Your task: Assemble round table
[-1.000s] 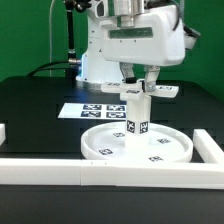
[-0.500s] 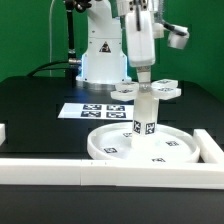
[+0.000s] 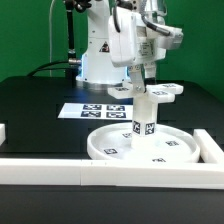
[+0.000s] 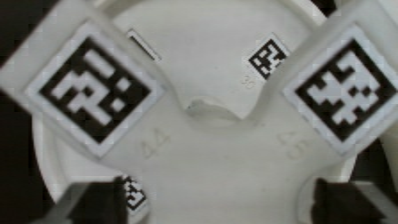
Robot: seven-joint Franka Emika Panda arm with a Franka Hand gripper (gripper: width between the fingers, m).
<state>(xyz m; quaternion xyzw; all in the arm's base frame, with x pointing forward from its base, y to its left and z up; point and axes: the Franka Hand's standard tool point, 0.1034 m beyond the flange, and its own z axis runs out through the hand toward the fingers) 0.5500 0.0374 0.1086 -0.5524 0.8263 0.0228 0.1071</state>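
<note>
The large rimmed round disc lies flat near the front rail. The short cylindrical leg stands upright on its middle, tags on its side. The flat cross-shaped base sits level on top of the leg. My gripper comes down from above and is shut on the base. In the wrist view the base fills the picture, two tagged lobes spread out, and my dark fingertips stand at either side of it, with my gripper centred over it.
The marker board lies flat behind the disc. White border rails run along the front, the exterior view's right and left. The robot's base stands at the back.
My gripper has turned about its vertical axis over the leg, and the base has turned with it. The leg and disc have stayed in place.
</note>
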